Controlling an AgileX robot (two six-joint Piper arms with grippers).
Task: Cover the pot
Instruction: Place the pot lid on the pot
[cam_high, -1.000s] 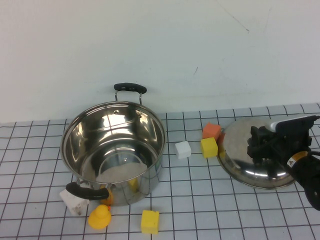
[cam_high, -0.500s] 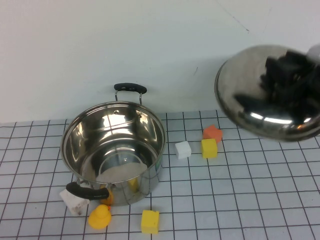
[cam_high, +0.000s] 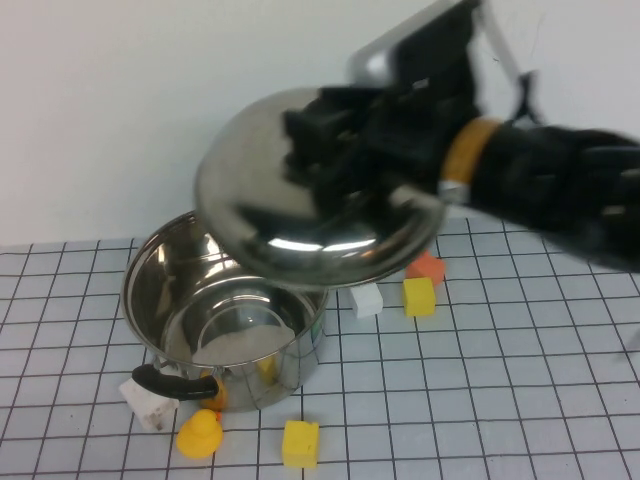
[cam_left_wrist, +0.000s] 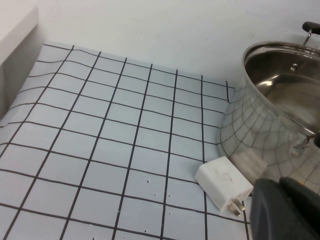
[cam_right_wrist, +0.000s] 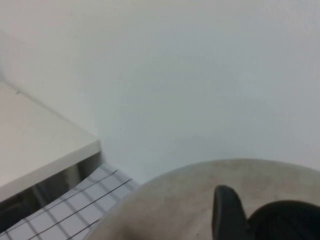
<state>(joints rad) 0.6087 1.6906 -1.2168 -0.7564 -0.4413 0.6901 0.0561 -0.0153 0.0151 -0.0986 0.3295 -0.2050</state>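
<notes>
1. My right fingers (cam_high: 340, 160) pinch the lid (cam_high: 300, 215) by its knob, in the air, tilted over the pot's far right rim.
2. Pot (cam_high: 225, 300) sits open on the bench (cam_high: 520, 400), charger (cam_left_wrist: 223, 183) beside it.
3. Left fingers: near the charger; state, cannot tell.

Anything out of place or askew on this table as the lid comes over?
The lid, held by the right gripper, hangs tilted above the pot. A white charger plug lies against the pot's base beside a rubber duck. The left gripper is partly in view.
</notes>
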